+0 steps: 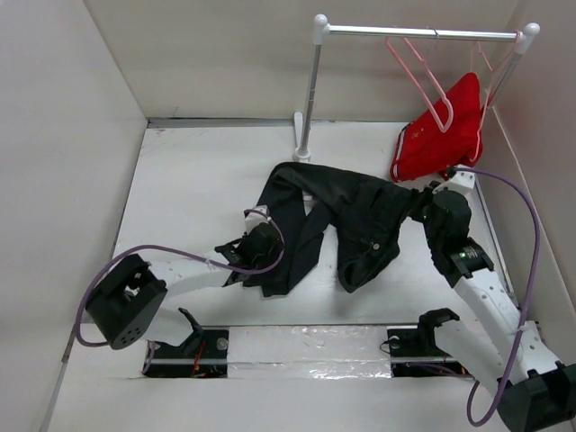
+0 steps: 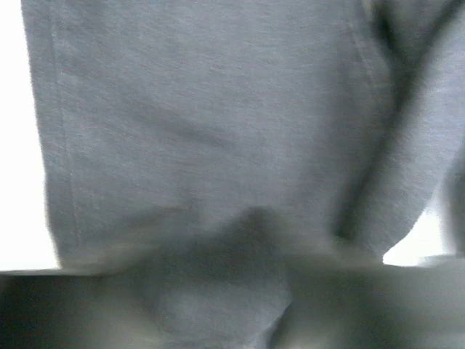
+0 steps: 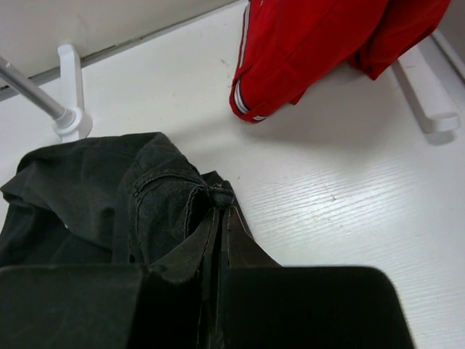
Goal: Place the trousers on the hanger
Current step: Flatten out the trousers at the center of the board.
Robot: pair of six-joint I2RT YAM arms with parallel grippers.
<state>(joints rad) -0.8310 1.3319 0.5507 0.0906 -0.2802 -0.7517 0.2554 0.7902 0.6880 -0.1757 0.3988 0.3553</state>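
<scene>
While pressed together, right fingers point(image 3: 243, 254) clamp trousers point(image 3: 87, 196), left fingers point(image 2: 363, 309) blurred.

From above, the left gripper point(image 1: 261, 250) sits on the trousers point(image 1: 351, 216) with its fingertips hidden from us. In its own wrist view the cloth fills the frame and the lower part blurs, so we cannot tell how the jaws stand. The red garment point(image 3: 320, 51) runs off the right wrist view's top edge.
</scene>
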